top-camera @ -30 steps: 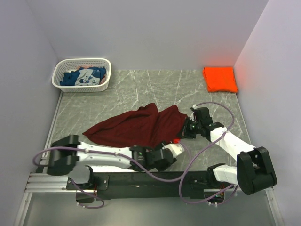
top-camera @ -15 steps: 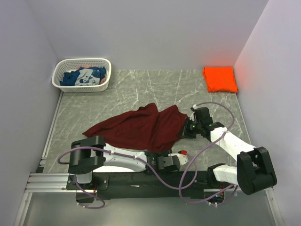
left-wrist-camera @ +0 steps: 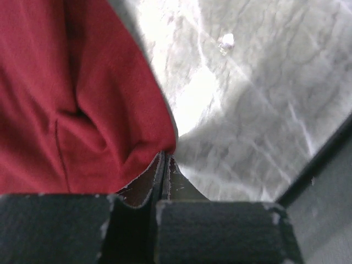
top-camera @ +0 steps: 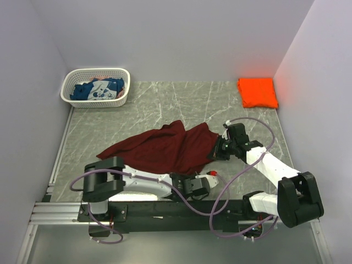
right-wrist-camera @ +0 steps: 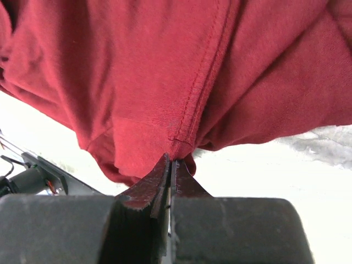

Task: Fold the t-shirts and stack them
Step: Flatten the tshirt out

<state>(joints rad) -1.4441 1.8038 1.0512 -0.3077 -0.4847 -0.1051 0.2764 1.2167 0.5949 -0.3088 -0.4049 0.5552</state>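
Note:
The maroon t-shirt (top-camera: 159,151) lies spread and rumpled mid-table. My right gripper (top-camera: 215,153) is shut on its right hem, and the seam (right-wrist-camera: 187,132) runs straight into the closed tips (right-wrist-camera: 171,159). Low at the shirt's near right corner, my left gripper (top-camera: 210,176) is shut, its tips (left-wrist-camera: 166,157) pinching the very edge of the maroon cloth (left-wrist-camera: 82,99). The orange t-shirt (top-camera: 257,92) sits folded in the far right corner. The blue t-shirt with white print (top-camera: 99,89) is bunched inside the basket.
The white lattice basket (top-camera: 94,72) stands at the far left corner. Grey walls close in the left, back and right sides. Purple cables loop from both arms over the near edge, by the black base rail (top-camera: 165,212).
The left gripper has gone from open to shut. Its arm came down, ending at the shirt's near right corner. The right arm has barely moved.

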